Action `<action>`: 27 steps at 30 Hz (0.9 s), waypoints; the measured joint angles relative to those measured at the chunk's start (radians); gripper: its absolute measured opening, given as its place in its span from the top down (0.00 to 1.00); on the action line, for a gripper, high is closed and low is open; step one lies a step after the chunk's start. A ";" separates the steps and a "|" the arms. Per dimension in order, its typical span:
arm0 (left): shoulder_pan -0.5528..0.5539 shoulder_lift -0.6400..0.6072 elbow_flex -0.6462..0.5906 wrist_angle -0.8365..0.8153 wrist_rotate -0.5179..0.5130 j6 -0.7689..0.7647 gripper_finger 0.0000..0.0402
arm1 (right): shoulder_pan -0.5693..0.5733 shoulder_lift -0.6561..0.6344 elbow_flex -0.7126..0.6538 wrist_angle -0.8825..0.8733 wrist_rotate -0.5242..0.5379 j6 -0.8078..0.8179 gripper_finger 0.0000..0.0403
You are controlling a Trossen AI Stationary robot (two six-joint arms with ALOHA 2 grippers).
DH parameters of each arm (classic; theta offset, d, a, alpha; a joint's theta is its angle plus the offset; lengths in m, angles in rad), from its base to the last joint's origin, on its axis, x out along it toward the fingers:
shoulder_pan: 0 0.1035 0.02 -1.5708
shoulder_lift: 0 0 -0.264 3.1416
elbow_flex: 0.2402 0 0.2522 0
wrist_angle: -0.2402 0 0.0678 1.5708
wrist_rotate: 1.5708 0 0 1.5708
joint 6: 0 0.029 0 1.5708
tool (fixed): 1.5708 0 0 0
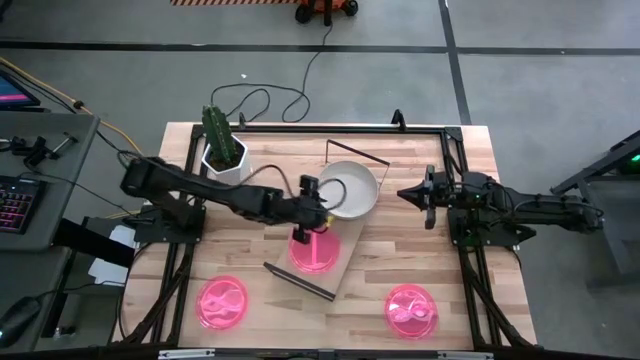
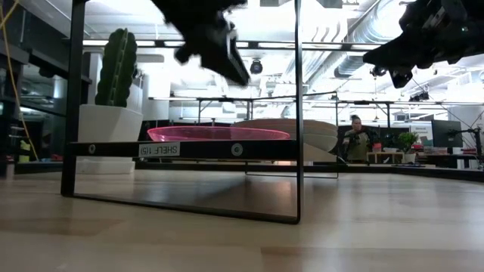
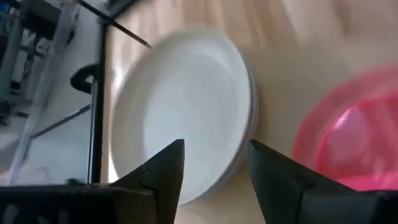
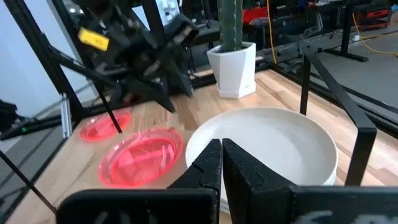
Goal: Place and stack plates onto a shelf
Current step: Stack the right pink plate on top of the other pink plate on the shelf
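Left pincer [image 3: 211,163] open, white plates [image 3: 186,112] stacked, pink plate [image 3: 354,137] beside

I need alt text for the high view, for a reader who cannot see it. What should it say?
Seen from above, the left gripper hovers over a pink plate on the wooden shelf, beside a stack of white plates. Two more pink plates lie on the table; the right gripper waits at the right.

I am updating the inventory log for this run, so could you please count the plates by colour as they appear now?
Pink plates: 3. One on the shelf at, two on the tabletop at and.
White plates: a stack on the shelf; how many it holds cannot be told.
Total: 3 pink plates plus the white stack.
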 joint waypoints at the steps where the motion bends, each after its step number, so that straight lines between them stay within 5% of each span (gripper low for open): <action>1: -0.007 -0.028 0.000 -0.005 0.003 -0.048 0.59 | 0.000 -0.002 0.000 0.004 0.000 0.011 1.00; 5: -0.033 -0.179 -0.072 -0.011 0.093 -0.256 0.60 | 0.000 0.003 0.000 0.020 -0.025 0.042 1.00; 9: -0.097 -0.357 -0.296 0.192 0.129 -0.389 0.62 | 0.000 0.015 0.000 0.047 -0.083 0.060 1.00; 18: -0.296 -0.625 -0.845 0.938 -0.123 -0.415 0.67 | 0.002 0.054 0.000 0.134 -0.127 0.084 1.00; 27: -0.293 -0.677 -0.925 1.063 -0.160 -0.377 0.67 | 0.091 0.170 0.000 0.434 -0.205 0.159 1.00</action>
